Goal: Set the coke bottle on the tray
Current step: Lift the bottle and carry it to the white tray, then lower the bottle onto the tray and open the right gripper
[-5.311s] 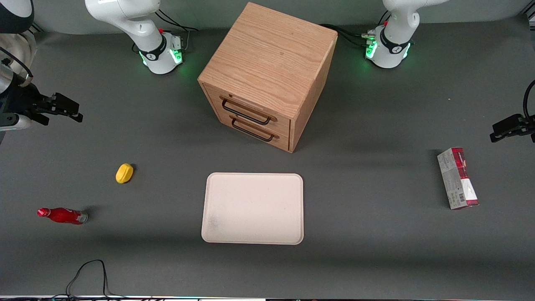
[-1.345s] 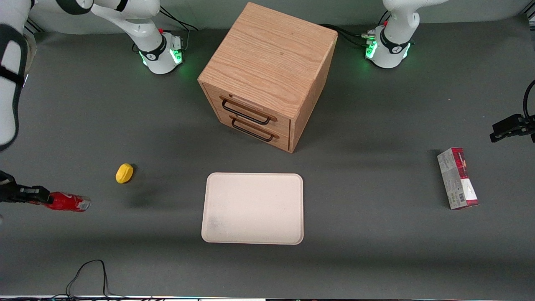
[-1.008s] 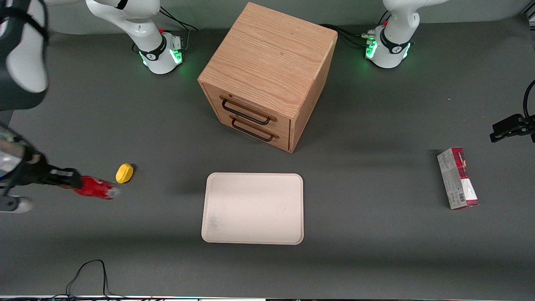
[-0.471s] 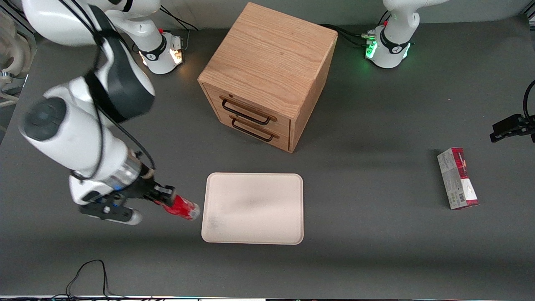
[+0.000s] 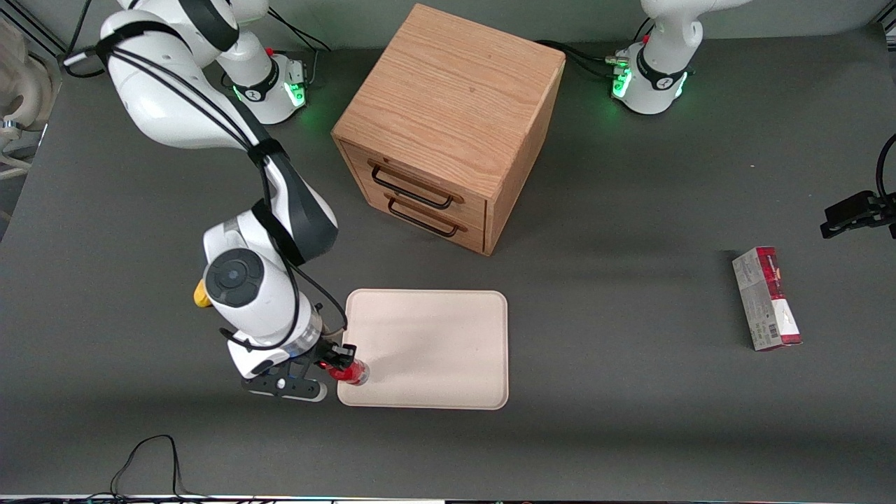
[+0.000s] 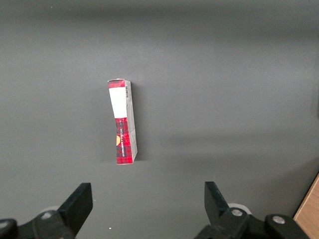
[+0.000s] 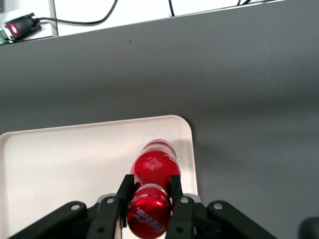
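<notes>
The coke bottle [image 5: 350,371] is a small glossy red bottle held in my right gripper [image 5: 341,362], which is shut on its neck just below the red cap. It hangs over the corner of the cream tray [image 5: 434,336] nearest the front camera, at the working arm's end. In the right wrist view the bottle [image 7: 153,172] points down at the tray [image 7: 65,159], close to its rim, and my gripper [image 7: 148,191] has a black finger [image 7: 124,191] on each side of the neck. I cannot tell whether the bottle's base touches the tray.
A wooden drawer cabinet [image 5: 448,126] stands farther from the front camera than the tray. A yellow object [image 5: 200,295] peeks out beside my arm. A red-and-grey carton [image 5: 766,299] lies toward the parked arm's end, also in the left wrist view [image 6: 122,122]. A cable [image 5: 147,458] lies near the table's front edge.
My gripper picked the bottle up from the working arm's end of the table and carried it to the tray. In the last half second it moved on over the tray's corner.
</notes>
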Robot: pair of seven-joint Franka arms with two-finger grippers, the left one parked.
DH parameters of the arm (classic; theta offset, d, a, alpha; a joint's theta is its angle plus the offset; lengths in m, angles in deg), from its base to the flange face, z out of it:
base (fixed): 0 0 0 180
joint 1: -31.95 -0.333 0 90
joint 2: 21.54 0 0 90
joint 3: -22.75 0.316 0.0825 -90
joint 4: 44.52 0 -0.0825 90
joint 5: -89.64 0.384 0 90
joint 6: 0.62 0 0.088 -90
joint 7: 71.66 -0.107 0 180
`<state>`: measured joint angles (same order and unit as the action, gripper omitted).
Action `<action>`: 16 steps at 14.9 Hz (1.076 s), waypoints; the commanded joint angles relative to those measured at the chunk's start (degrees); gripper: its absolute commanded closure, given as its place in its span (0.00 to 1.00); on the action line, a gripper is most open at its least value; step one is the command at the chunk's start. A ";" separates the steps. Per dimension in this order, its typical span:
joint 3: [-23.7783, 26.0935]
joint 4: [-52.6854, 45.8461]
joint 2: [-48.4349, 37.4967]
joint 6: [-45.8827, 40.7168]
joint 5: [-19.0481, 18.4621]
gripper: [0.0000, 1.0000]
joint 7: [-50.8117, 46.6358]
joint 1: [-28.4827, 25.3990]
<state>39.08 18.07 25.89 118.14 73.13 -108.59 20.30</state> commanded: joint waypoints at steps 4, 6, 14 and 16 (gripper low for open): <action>-0.08 2.27 0.30 3.76 -1.78 1.00 -0.69 0.05; -0.17 2.53 0.56 3.76 -1.86 0.97 0.54 0.14; -0.17 3.33 0.48 4.29 -3.45 0.00 0.28 0.31; -0.17 2.80 0.21 4.47 -3.45 0.00 0.19 0.49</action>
<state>38.88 20.77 26.92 121.92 71.01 -108.46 20.52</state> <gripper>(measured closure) 0.031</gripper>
